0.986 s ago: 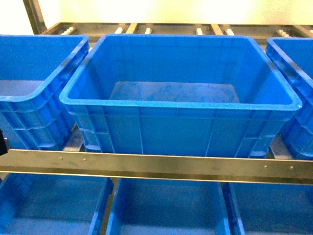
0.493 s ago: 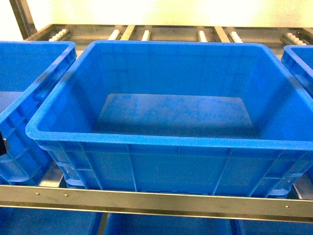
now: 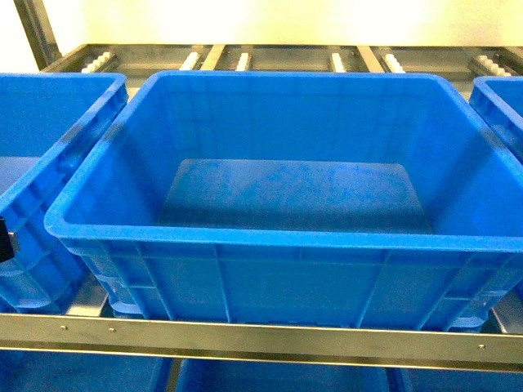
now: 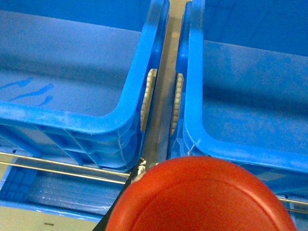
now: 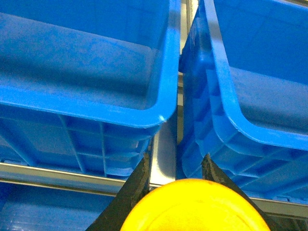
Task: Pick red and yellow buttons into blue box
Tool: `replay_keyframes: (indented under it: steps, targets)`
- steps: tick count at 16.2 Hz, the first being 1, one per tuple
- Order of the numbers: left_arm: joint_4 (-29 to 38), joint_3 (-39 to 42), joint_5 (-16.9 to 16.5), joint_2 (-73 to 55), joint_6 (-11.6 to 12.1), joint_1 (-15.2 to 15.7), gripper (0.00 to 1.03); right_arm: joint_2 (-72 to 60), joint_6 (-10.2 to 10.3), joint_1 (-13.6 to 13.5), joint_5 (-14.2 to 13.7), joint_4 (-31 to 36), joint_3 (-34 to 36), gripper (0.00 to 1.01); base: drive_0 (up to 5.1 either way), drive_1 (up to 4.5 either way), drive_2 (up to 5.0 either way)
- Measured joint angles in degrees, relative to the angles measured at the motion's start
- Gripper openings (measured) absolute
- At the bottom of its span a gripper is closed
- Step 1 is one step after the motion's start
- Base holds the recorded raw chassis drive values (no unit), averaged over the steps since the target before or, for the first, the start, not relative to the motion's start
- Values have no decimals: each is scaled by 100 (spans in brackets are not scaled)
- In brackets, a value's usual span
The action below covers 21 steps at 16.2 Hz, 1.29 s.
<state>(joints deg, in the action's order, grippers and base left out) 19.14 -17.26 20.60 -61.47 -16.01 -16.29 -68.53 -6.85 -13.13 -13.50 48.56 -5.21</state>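
head: large deep blue plastic crate [image 3: 270, 245] sits on the metal roller rack [image 3: 245, 339], nothing inside | left wrist: my left pincer [image 4: 144, 192] clamps the red round-capped push-button [image 4: 202, 197] before two crate rims | right wrist: my right pincer [image 5: 175, 175] clamps the yellow round-capped push-button [image 5: 195, 207]

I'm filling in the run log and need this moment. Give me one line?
left gripper: shut on red button | right gripper: shut on yellow button | blue box: empty | phase: carrying, not dropped
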Motion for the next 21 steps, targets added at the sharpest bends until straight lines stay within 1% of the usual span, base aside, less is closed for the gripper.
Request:
replay_keyframes:
  steps: [1,3,6,9,10,11,13,14,15,16,17,18,19,21]
  targets:
    - [4,0,-13,2,0,-11,25,0,-2,0,2,-2,0,28,-436,427,27]
    - [-17,0,63,0,-2,66,25,0,-2,-42,44,20,-9,28,0,0,0]
    - [-9,2,4,7,0,2,25,0,-2,-35,22,0,-9,28,0,0,0]
    - [-11,2,15,7,-2,17,25,0,-2,-35,24,0,-9,28,0,0,0]
    - [-11,0,13,7,0,17,25,4,-2,20,162,-116,-33,28,0,0,0]
    - [-11,2,13,7,0,17,25,39,0,85,225,-330,-114,28,0,0,0]
    - [-9,0,13,7,0,17,25,409,0,238,463,-1056,-586,28,0,0,0]
    - [-9,2,13,7,0,17,25,605,0,273,533,-1338,-846,28,0,0,0]
    - [-9,0,13,7,0,17,25,678,0,262,601,-1709,-1193,28,0,0,0]
    - [-11,0,13,7,0,17,25,590,4,232,723,-1915,-1480,28,0,0,0]
    - [-9,2,13,7,0,17,25,319,-2,136,815,-1989,-1799,28,0,0,0]
    - [-9,0,11,7,0,15,25,-9,-11,37,964,-2026,-2118,28,0,0,0]
    - [-11,2,13,7,-2,17,25,-380,-52,-50,1088,-1945,-2435,28,0,0,0]
    - [-11,0,13,7,0,17,25,-1182,-120,-83,1423,-2006,-3163,28,0,0,0]
